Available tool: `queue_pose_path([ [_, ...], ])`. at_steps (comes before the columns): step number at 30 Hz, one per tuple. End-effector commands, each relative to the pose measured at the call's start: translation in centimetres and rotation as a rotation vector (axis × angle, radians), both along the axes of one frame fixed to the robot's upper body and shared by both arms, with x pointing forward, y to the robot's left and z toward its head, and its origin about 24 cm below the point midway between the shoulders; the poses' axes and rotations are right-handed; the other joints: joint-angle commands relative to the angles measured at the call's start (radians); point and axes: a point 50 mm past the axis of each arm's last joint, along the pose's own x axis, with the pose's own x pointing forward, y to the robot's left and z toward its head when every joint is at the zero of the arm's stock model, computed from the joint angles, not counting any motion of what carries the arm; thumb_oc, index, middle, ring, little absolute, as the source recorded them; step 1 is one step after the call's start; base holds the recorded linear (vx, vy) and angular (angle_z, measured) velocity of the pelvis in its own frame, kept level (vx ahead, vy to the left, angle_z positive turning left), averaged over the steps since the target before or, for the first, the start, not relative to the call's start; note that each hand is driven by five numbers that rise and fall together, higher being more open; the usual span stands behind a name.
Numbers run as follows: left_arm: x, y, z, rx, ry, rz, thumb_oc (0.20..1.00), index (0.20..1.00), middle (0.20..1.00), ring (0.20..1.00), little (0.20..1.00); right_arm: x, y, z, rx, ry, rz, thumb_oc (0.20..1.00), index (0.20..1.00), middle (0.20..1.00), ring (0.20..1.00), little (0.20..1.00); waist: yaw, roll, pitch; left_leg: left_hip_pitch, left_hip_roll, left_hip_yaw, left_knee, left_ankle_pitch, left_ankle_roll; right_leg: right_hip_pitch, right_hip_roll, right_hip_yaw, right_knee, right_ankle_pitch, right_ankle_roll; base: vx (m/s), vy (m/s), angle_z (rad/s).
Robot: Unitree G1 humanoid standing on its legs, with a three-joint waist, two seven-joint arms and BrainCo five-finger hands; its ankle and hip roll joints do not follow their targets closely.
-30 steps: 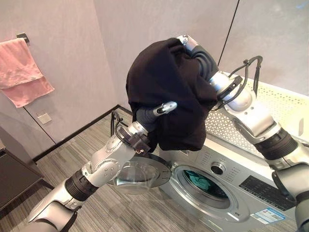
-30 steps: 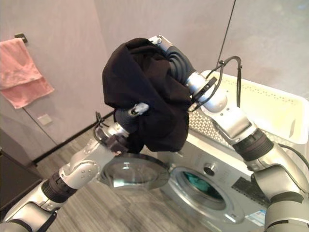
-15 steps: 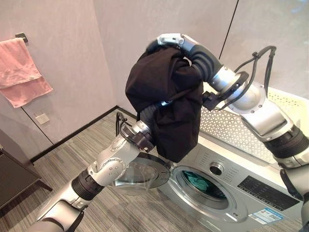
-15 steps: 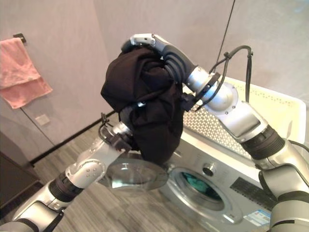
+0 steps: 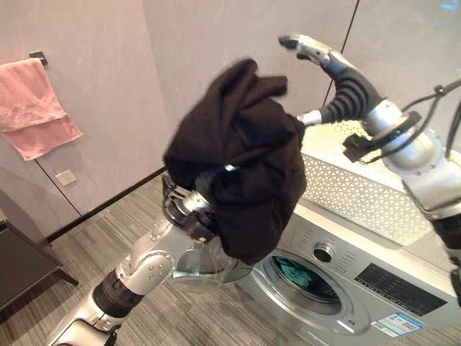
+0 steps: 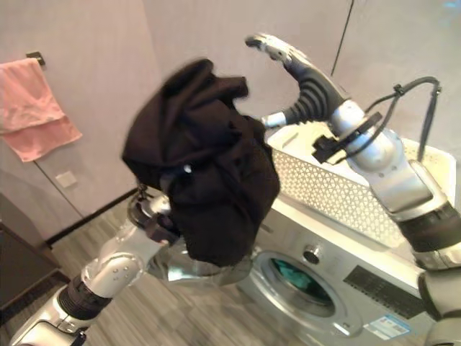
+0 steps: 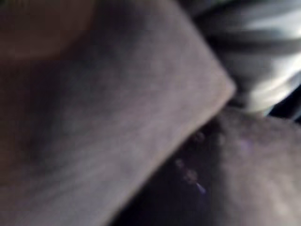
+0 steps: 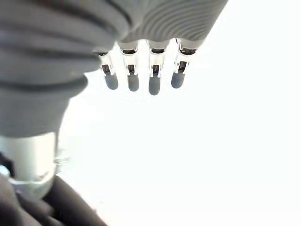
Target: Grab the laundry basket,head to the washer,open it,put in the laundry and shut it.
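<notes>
A black garment [image 5: 241,173] hangs in a bundle over my left hand [image 5: 186,207], held up in front of the washer [image 5: 374,285]; the cloth covers the hand past its dark wrist cover. My right hand [image 5: 311,48] is raised above and to the right of the garment, open, its fingers [image 8: 141,77] straight and its thumb tip still against the garment. The white perforated laundry basket [image 5: 360,198] stands on top of the washer. The washer's round glass door [image 5: 200,263] is swung open to the left, below the garment. A teal cloth [image 5: 297,274] lies inside the drum.
A pink towel [image 5: 36,104] hangs on the wall at the left. A dark cabinet [image 5: 18,263] stands at the lower left by the wall. Grey plank floor [image 5: 94,245] lies between the cabinet and the washer.
My right hand has let go of the black garment and lifted away up and to the right. The garment now hangs on my left hand alone, a little further left.
</notes>
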Motion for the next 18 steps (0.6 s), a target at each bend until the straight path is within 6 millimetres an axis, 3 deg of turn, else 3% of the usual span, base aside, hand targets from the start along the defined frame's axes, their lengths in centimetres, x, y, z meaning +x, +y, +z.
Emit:
queue_pose_path([
  [1, -0.7, 1.0, 1.9, -0.015, -0.143, -0.006, 0.200, 0.200, 0.200, 0.200, 0.200, -1.6, -2.1, 3.5, 0.035, -0.218, -0.083, 1.000, 1.000, 1.000, 1.000, 1.000, 0.004, -0.032, -0.017, 0.053, 0.004, 0.047, 0.006, -0.052, 0.021, 0.003, -0.053, 0.047, -0.001, 0.024, 0.038, 0.03, 0.008, -0.03],
  [2, -0.7, 1.0, 1.8, -0.013, -0.141, -0.008, 0.200, 0.200, 0.200, 0.200, 0.200, -1.6, -2.2, 3.4, 0.037, -0.216, -0.086, 1.000, 1.000, 1.000, 1.000, 1.000, 0.007, -0.032, -0.019, 0.057, 0.007, 0.048, 0.006, -0.061, 0.020, 0.007, -0.050, 0.047, -0.001, 0.017, 0.040, -0.02, 0.027, -0.03],
  [3, -0.9, 1.6, 0.6, 0.014, -0.107, -0.003, 0.200, 0.200, 0.200, 0.200, 0.200, -3.1, -4.8, 3.4, 0.091, -0.280, -0.172, 1.000, 1.000, 1.000, 1.000, 1.000, -0.010, -0.032, -0.023, 0.060, 0.007, 0.058, 0.006, -0.064, 0.022, -0.004, -0.048, 0.059, -0.001, 0.021, 0.043, -0.03, 0.022, -0.05],
  [8, -1.9, 3.3, -2.2, 0.075, -0.020, 0.026, 0.200, 0.200, 0.200, 0.200, 0.200, -6.9, -9.7, 2.4, 0.218, -0.418, -0.361, 1.000, 1.000, 1.000, 1.000, 1.000, -0.040, -0.031, -0.022, 0.066, 0.009, 0.070, 0.006, -0.072, 0.026, -0.016, -0.043, 0.081, -0.001, 0.024, 0.045, -0.02, 0.017, -0.15],
  [9, -1.9, 3.2, -2.2, 0.076, -0.020, 0.023, 0.200, 0.200, 0.200, 0.200, 0.200, -7.0, -9.8, 2.4, 0.219, -0.418, -0.364, 1.000, 1.000, 1.000, 1.000, 1.000, -0.037, -0.035, -0.021, 0.062, 0.007, 0.070, 0.006, -0.063, 0.027, -0.020, -0.045, 0.081, -0.001, 0.032, 0.042, 0.03, 0.010, -0.13],
  [10, -2.1, 3.8, -2.8, 0.099, -0.003, 0.041, 0.200, 0.200, 0.200, 0.200, 0.200, -7.9, -11.2, 1.8, 0.234, -0.432, -0.434, 1.000, 1.000, 1.000, 1.000, 1.000, -0.048, -0.032, -0.022, 0.067, 0.010, 0.072, 0.006, -0.073, 0.027, -0.018, -0.042, 0.084, -0.001, 0.025, 0.046, 0.02, 0.034, -0.13],
  [11, -2.7, 5.1, -4.6, 0.157, 0.076, 0.066, 0.200, 0.200, 0.200, 0.200, 0.200, -9.7, -14.1, 1.0, 0.299, -0.485, -0.578, 1.000, 1.000, 1.000, 1.000, 1.000, -0.060, -0.035, -0.021, 0.081, 0.009, 0.078, 0.006, -0.086, 0.036, -0.016, -0.042, 0.093, -0.001, 0.025, 0.049, 0.04, 0.051, -0.18],
  [13, -2.9, 5.7, -5.4, 0.171, 0.116, 0.088, 0.200, 0.200, 0.200, 0.200, 0.200, -10.0, -15.3, 0.4, 0.323, -0.487, -0.642, 1.000, 1.000, 1.000, 1.000, 1.000, -0.063, -0.035, -0.021, 0.098, 0.005, 0.088, 0.006, -0.091, 0.045, -0.014, -0.044, 0.105, -0.001, 0.026, 0.050, 0.02, 0.048, -0.15],
  [15, -3.3, 7.1, -7.2, 0.222, 0.205, 0.124, 0.200, 0.200, 0.200, 0.200, 0.200, -10.2, -17.3, -1.2, 0.384, -0.470, -0.753, 1.000, 1.000, 1.000, 1.000, 1.000, -0.070, -0.050, 0.008, 0.063, -0.023, 0.110, 0.147, -0.134, 0.062, -0.019, -0.066, 0.141, -0.001, 0.050, 0.044, -0.04, 0.062, -0.30],
  [17, -3.5, 7.6, -7.9, 0.241, 0.241, 0.140, 0.200, 0.200, 0.200, 0.200, 0.200, -10.0, -17.9, -2.3, 0.421, -0.451, -0.796, 1.000, 1.000, 1.000, 1.000, 1.000, -0.067, -0.058, 0.033, 0.026, -0.041, 0.119, 0.224, -0.165, 0.070, -0.027, -0.079, 0.152, -0.001, 0.066, 0.046, -0.12, 0.092, -0.47],
  [18, -3.6, 8.1, -8.5, 0.268, 0.275, 0.150, 0.200, 0.200, 0.200, 0.200, 0.200, -10.1, -18.6, -3.6, 0.450, -0.416, -0.837, 1.000, 1.000, 1.000, 1.000, 1.000, -0.065, -0.060, 0.057, -0.015, -0.053, 0.130, 0.304, -0.209, 0.076, -0.034, -0.095, 0.157, 0.007, 0.073, 0.053, -0.27, 0.204, -0.23],
])
